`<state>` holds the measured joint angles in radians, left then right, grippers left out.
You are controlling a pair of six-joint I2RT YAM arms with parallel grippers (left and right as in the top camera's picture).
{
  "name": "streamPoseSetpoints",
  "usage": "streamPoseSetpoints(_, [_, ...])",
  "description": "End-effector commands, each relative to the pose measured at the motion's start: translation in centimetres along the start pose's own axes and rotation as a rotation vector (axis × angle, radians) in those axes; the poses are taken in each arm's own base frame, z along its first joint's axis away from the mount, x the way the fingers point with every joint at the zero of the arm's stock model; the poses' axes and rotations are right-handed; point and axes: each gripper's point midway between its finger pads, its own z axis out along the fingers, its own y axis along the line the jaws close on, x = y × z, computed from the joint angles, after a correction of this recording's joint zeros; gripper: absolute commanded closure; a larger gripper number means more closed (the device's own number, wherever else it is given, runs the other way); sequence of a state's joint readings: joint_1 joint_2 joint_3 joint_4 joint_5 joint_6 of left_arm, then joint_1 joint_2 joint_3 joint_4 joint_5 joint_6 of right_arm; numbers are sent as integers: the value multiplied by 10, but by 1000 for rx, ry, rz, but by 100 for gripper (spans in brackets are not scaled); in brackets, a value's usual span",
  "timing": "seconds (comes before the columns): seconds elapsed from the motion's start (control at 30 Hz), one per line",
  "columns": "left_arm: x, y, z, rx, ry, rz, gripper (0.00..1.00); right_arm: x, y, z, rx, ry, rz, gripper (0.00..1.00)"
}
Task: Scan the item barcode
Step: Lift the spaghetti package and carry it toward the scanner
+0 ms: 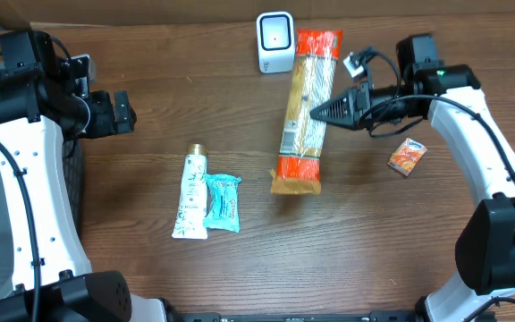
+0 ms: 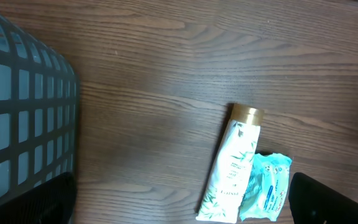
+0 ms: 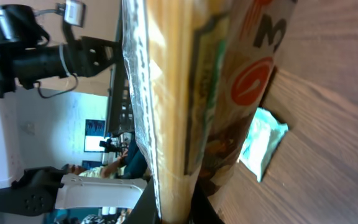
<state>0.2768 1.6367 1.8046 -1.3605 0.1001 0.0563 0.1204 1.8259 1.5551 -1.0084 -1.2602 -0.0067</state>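
Observation:
The item, a long pasta packet [image 1: 307, 107] with orange ends and a clear middle, hangs tilted just above the table. My right gripper [image 1: 320, 113] is shut on its right edge about halfway along. In the right wrist view the packet [image 3: 185, 93] fills the middle, pinched between my black fingers [image 3: 146, 205]. Its top end lies beside the white scanner [image 1: 275, 41] with a pale window. I cannot make out a barcode. My left gripper [image 1: 123, 112] stands open and empty at the far left.
A white tube [image 1: 190, 192] with a gold cap and a teal packet [image 1: 223, 202] lie side by side left of centre, also under my left gripper [image 2: 185, 208]. A small orange box [image 1: 407, 156] lies at the right. A grey mesh basket [image 2: 17, 112] stands at the left edge.

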Motion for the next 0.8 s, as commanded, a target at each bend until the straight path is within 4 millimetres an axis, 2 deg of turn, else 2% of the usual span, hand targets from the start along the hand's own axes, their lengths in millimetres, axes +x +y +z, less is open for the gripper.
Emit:
streamPoseSetpoints(0.0, [-4,-1,-5,0,-20,19,0,-11,60,-12,-121,-22,-115,96])
streamPoseSetpoints(0.1, [-4,-1,-5,0,-20,19,0,-13,62,-12,-116,-25,-116,96])
streamPoseSetpoints(0.23, [-4,-1,-5,1,-20,19,0,-15,41,-9,10,-38,-57,96])
streamPoseSetpoints(0.3, [-4,-1,-5,1,-20,19,0,-17,23,-5,135,-51,0,96])
streamPoseSetpoints(0.4, [-4,-1,-5,1,-20,19,0,-19,-8,3,418,-92,48,96])
streamPoseSetpoints(0.47, [-4,-1,-5,0,-20,19,0,-22,-15,8,555,-112,23,96])
streamPoseSetpoints(0.53, [-4,-1,-5,0,-20,19,0,-29,-15,11,672,-144,-17,96])
streamPoseSetpoints(0.63, [-4,-1,-5,1,-20,19,0,-45,-8,4,866,-208,-95,97])
streamPoseSetpoints(0.77, [-4,-1,-5,1,-20,19,0,-76,2,-8,1039,-288,-179,97])
